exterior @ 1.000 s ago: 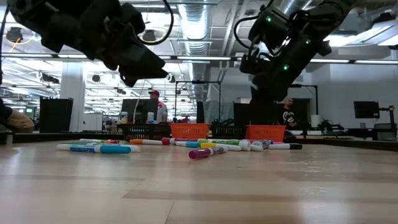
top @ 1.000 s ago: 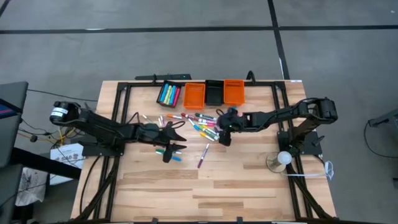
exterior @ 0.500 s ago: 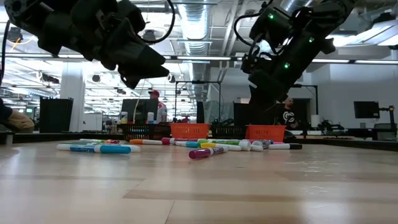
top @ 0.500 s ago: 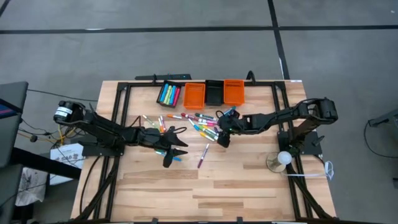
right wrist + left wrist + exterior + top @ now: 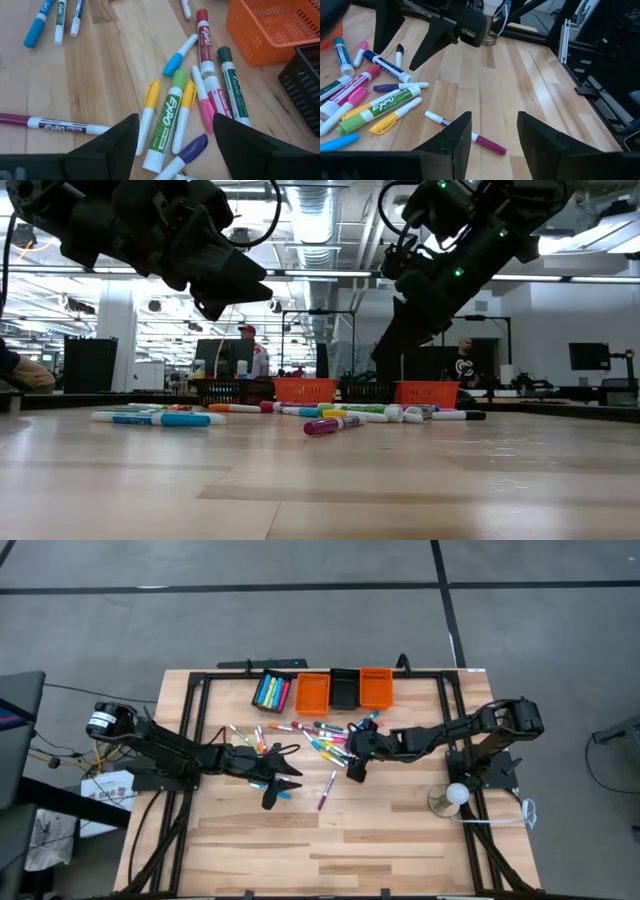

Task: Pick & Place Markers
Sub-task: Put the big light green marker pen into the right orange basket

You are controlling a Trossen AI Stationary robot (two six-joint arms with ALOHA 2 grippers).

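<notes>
Wooden counter (image 5: pixel 400 830) seen from above, carrying at its far edge a row of bins: black bin (image 5: pixel 271 691) already holding markers, orange bin (image 5: pixel 312 692), second black bin (image 5: pixel 344 689), second orange bin (image 5: pixel 376 687). Two dark arms reaching inward from either side. Left hand (image 5: pixel 276 783) hovering off the surface with fingers parted and nothing between them, above the nearer, sparser side of the scatter. Right hand (image 5: pixel 354 764) likewise spread wide and empty, poised at the right-hand end of the main cluster. Markers (image 5: pixel 322 740) strewn loose across the counter's middle, just in front of the bins, lying flat at mixed angles, some touching. Magenta marker (image 5: pixel 465 132) lying alone, apart from the cluster, directly ahead of the left hand's fingers, long axis slanting across the gap between them; probably the left arm's nearest candidate. Green marker (image 5: pixel 166 119) lying straight ahead between the right hand's fingers, flanked closely by two yellow-capped markers (image 5: pixel 148 114), long axis running roughly along the approach line, so little or no wrist turn likely needed before closing across the barrel.
</notes>
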